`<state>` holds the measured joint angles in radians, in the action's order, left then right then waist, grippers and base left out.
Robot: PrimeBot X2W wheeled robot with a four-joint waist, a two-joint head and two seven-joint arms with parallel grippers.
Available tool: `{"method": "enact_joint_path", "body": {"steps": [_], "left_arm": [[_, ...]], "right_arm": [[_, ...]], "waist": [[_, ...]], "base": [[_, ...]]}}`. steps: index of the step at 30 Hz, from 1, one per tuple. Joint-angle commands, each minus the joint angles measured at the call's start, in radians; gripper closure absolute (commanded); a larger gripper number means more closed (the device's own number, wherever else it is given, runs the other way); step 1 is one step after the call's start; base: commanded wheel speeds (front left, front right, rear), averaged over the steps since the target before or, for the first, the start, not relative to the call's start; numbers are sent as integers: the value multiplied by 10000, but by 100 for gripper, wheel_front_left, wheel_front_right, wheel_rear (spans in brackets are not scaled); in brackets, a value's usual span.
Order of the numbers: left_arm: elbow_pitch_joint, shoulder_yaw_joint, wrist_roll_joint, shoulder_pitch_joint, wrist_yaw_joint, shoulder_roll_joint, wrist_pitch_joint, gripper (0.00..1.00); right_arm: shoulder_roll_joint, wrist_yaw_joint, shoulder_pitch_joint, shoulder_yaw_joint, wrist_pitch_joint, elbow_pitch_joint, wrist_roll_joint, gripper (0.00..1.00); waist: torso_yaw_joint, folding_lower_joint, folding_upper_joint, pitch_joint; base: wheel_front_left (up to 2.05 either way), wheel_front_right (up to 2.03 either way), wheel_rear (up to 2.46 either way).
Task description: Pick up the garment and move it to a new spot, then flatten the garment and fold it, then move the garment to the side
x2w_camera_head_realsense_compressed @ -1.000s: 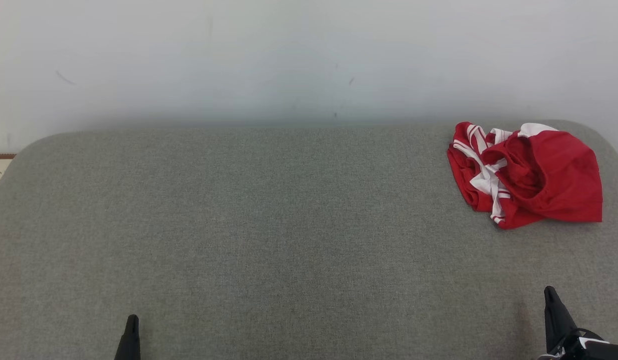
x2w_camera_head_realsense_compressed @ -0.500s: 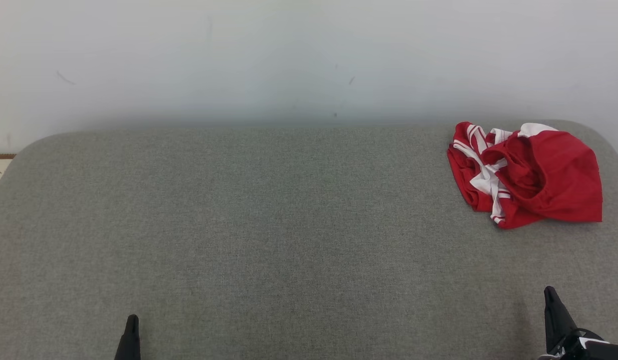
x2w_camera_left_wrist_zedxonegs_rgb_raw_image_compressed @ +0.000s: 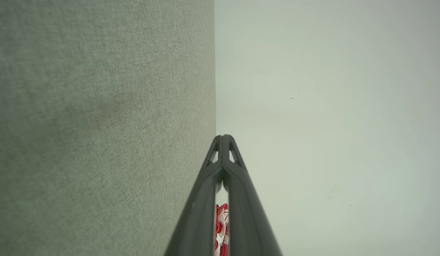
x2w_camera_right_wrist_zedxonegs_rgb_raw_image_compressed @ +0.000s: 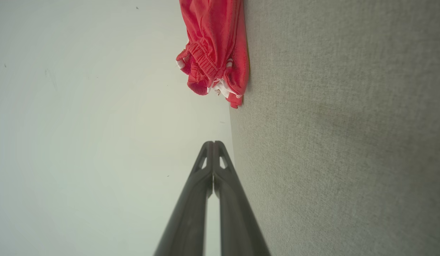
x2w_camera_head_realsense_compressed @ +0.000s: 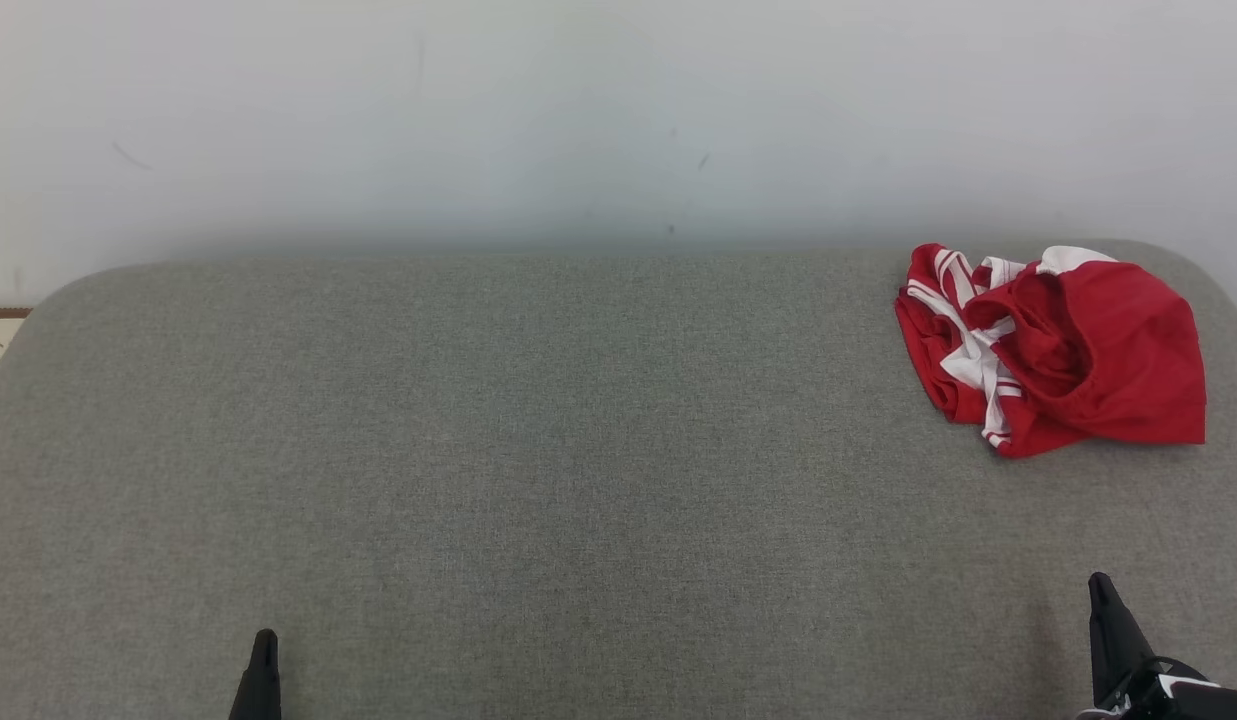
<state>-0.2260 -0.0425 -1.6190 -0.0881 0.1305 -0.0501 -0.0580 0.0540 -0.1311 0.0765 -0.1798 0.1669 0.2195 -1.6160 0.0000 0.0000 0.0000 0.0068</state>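
Well beyond both pressed-together jaws, the crumpled garment [x2w_camera_head_realsense_compressed: 1088, 350] lies untouched, nearer the right pair

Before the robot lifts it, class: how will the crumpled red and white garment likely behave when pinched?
The garment lies in soft bunched folds, so it will probably hang limp when lifted. Its fabric looks thin, so likely light. On the woven grey surface, a push would probably bunch it, not slide it.

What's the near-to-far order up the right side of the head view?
Shut, dark-fingered right gripper → grey woven fabric surface → crumpled red-and-white garment → pale plain wall.
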Motion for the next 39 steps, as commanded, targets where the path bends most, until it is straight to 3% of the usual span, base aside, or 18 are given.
{"method": "enact_joint_path", "body": {"steps": [1, 39], "left_arm": [[-28, -16, -19, -58, 33, 4, -42, 100], [-25, 3, -37, -56, 32, 5, -25, 100]], "right_arm": [[-24, 7, 48, -24, 18, 24, 67, 100], [-39, 7, 52, -43, 45, 26, 63, 100]], "waist": [[0, 0, 0, 0], [0, 0, 0, 0]], "base": [[0, 0, 0], [0, 0, 0]]}}
